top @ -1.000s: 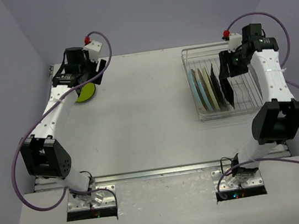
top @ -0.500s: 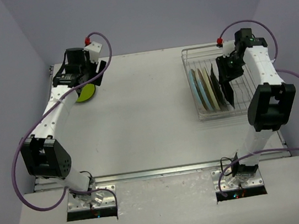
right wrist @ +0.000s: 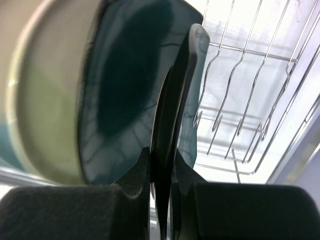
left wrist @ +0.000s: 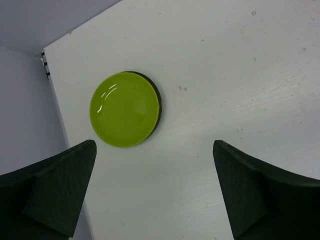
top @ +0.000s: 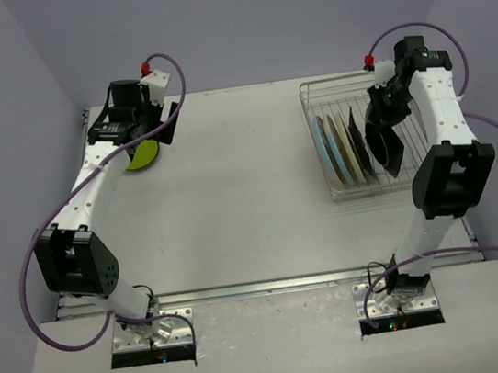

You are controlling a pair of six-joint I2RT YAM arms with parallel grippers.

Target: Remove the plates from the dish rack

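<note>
Right pincer (right wrist: 161, 155) clamped on the rim of the dark teal plate (right wrist: 125, 90), which sits edge-on between its fingers at the dish rack (top: 328, 92), just beside the other upright plates (top: 336, 146). Left pincer (left wrist: 154, 150) spread wide and holding nothing. Lime-green plate (left wrist: 125, 109) lies flat on the desk (left wrist: 240, 75) below it, near the far-left corner.

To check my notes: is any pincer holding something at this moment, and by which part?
The right pincer pinches a dark plate by its rim; the left pincer holds nothing.
</note>
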